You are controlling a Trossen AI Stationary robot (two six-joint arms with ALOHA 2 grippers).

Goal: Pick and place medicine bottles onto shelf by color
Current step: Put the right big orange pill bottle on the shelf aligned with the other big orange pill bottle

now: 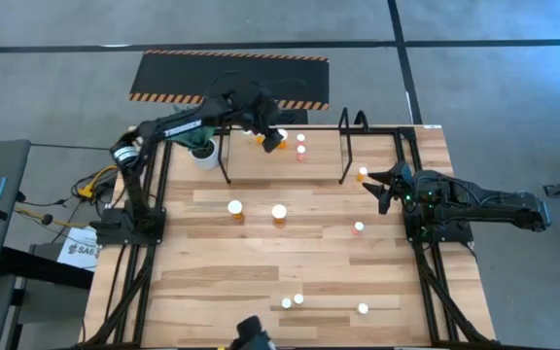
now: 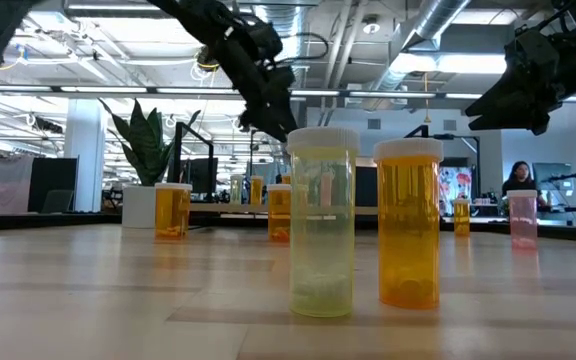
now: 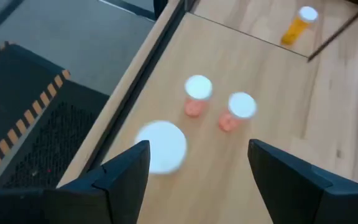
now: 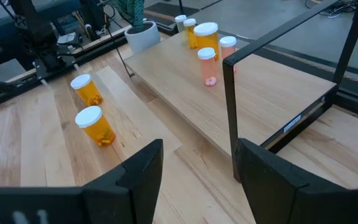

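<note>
The left gripper (image 1: 272, 133) hovers over the far-left part of the shelf (image 1: 319, 160), fingers spread wide and holding nothing. Almost directly beneath it, between the fingers in its wrist view, stands an orange bottle (image 3: 161, 145) seen cap-up. Just beyond that are two pink bottles (image 3: 197, 94), close together but apart. Farther off along the shelf edge, another orange bottle (image 3: 299, 23) stands beside a black upright.

The right gripper (image 1: 385, 189) waits at the shelf's other end, fingers apart and empty. Ahead of it on the table are two large orange bottles (image 4: 94, 124), and more bottles (image 1: 294, 300) sit well off at the near edge.

The risk, as I judge it: if the left gripper pulls away low or sideways, a finger could clip the bottle below or tip the pink pair, which are light and tall for their footprint. A fallen bottle could roll off the shelf's open back edge.
</note>
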